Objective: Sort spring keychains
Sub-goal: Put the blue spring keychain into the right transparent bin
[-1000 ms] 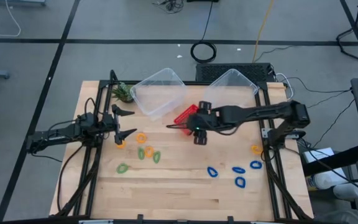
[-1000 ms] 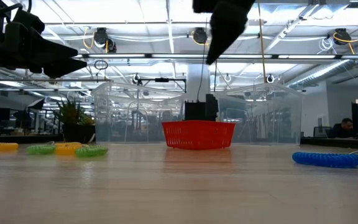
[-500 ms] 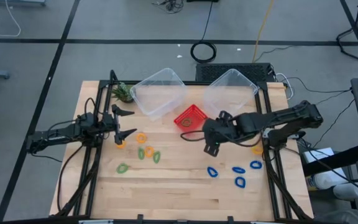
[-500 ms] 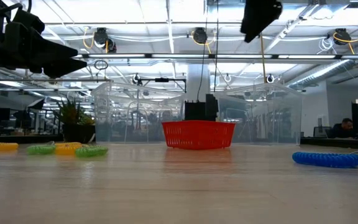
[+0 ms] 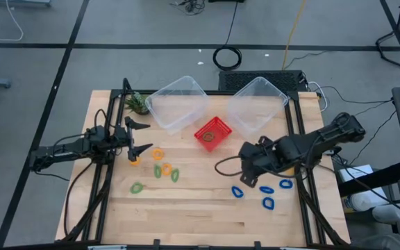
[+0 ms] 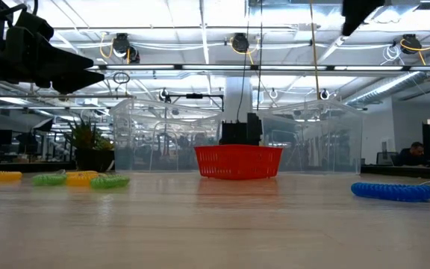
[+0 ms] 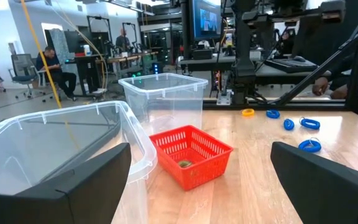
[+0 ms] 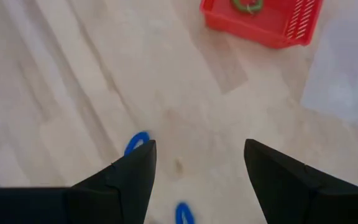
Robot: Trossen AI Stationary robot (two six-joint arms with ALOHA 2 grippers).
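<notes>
Hovering over the right half of the table (image 5: 186, 208), the right gripper (image 5: 245, 165) hangs with jaws apart and nothing between them — in its wrist view, bare wood shows through the gap, with a blue keychain (image 8: 138, 142) peeking out just past one finger. From above, the blue ones (image 5: 237, 192) lie in a loose cluster just below that gripper, a lone orange one (image 5: 286, 166) sits near the right edge, and the green (image 5: 137, 187) and orange (image 5: 157, 153) loops are grouped on the left, near the left gripper (image 5: 139, 136), which waits wide open and empty.

These keychains look like light plastic coil — springy, soft enough to squash, likely to roll or skate on the smooth wood if nudged from one side. My call: pinch across the narrow width of the oval, one finger inside the loop or both squeezing the coil flat, so it cannot spring out.

One greenish loop (image 7: 184, 163) already lies in the red basket (image 5: 212, 132), a small stiff mesh tray with slanted, perforated walls. Behind it stand two clear bins (image 5: 176, 103) (image 5: 257, 103) — thin, glossy, rounded at the corners, seemingly empty. A small leafy plant (image 5: 137, 103) sits by the left bin, no part of the sort. The wood is pale, matte, faintly grained.
</notes>
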